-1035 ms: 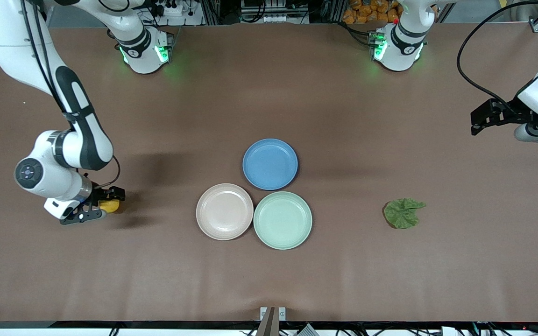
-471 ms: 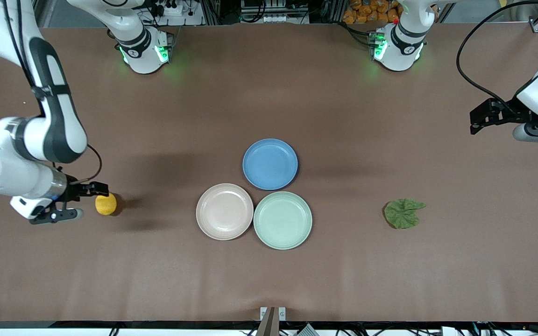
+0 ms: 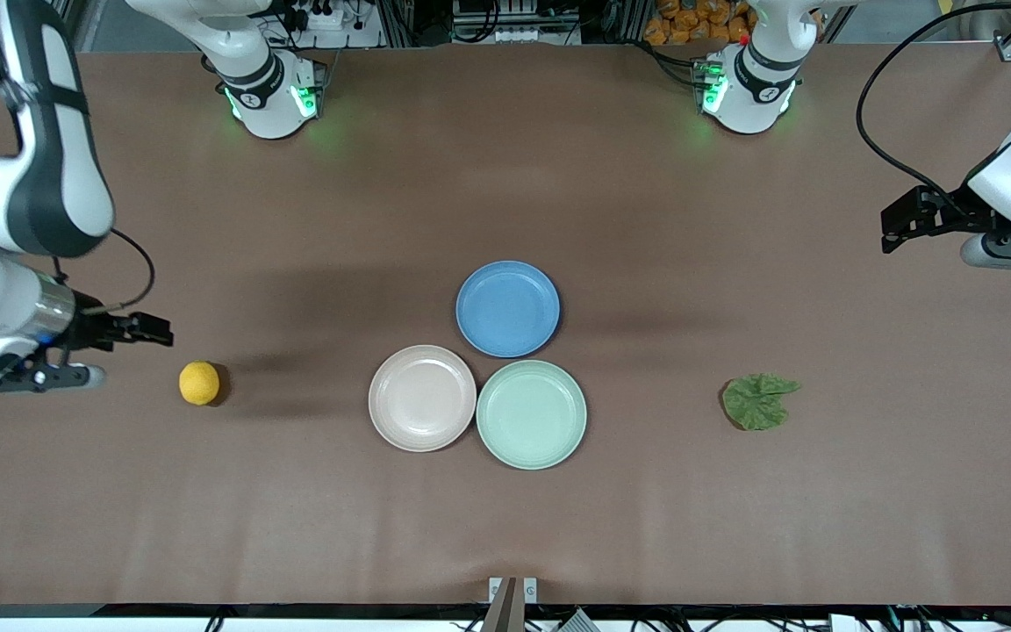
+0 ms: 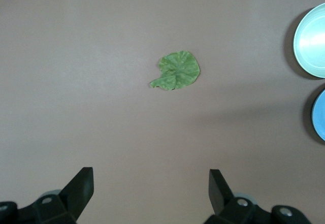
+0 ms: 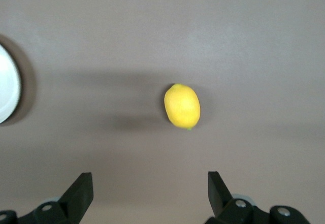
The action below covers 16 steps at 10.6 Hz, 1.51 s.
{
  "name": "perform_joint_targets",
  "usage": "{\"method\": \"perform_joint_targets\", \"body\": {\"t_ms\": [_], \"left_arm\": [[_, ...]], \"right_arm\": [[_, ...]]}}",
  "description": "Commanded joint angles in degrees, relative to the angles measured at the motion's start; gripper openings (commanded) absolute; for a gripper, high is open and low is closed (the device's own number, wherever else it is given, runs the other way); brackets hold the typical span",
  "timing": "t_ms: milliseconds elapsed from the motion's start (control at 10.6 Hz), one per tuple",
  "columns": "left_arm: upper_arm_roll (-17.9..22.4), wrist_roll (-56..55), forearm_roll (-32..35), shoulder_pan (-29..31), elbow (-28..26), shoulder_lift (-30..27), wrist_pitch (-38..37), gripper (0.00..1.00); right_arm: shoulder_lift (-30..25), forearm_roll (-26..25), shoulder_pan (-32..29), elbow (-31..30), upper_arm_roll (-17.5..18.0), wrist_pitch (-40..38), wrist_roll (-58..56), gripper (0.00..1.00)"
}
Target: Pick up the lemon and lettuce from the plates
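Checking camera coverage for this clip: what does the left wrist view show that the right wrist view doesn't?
Only the left wrist view shows the lettuce lying on the table, plus the edges of the mint green plate and blue plate. Only the right wrist view shows the lemon and a pale plate edge. Both show the bare brown table and their own open gripper.

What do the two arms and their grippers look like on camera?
Both arms are glossy white with black joint bands, and green lights glow at their bases. The right gripper and left gripper are black with two fingers. A black cable loops along each wrist.
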Motion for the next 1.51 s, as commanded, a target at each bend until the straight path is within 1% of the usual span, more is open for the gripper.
{"method": "perform_joint_targets", "body": {"t_ms": [0,94,376,471,565,659,847,1035,1412], "left_arm": [[-0.28,-0.92,-1.34,0.31,-0.67,-0.81,0.2,1.0],[-0.28,-0.92,-1.34,0.23,-0.67,-0.9,0.2,1.0],[-0.37,-0.92,-1.34,0.31,-0.67,-0.98,0.2,1.0],[-0.37,-1.0,-1.34,0.31,-0.85,-1.16,0.12,1.0],[-0.37,-0.92,-1.34,0.49,-1.37,-1.42,0.11,1.0],[-0.37,-1.0,-1.42,0.4,-1.9,-1.68,0.11,1.0],[-0.54,-1.01,-1.77,0.31,-3.04,-2.39,0.2,1.0],[-0.46,-1.09,-3.0,0.4,-3.05,-2.65,0.64,1.0],[-0.46,-1.09,-3.09,0.49,-2.35,-3.09,0.73,1.0]], "right_arm": [[-5.27,-0.92,-1.1,3.41,0.37,-9.89,1.32,1.0],[-5.63,-0.92,-1.45,5.87,0.37,-13.33,1.32,1.0],[-8.26,-1.09,-1.98,9.93,0.28,-20.38,1.32,1.0],[-9.14,-1.53,-1.72,11.24,0.19,-22.57,1.32,1.0],[-10.02,-3.19,-1.37,12.04,0.28,-25.2,2.53,1.0],[-10.81,-3.72,-1.37,12.22,0.54,-27.49,5.07,1.0],[-11.52,-3.73,-1.28,12.49,1.24,-28.31,5.8,1.0],[-11.43,-3.64,-1.19,14.15,1.6,-28.13,5.8,1.0],[-11.17,-3.55,-0.67,15.74,1.6,-27.52,5.8,1.0]]}}
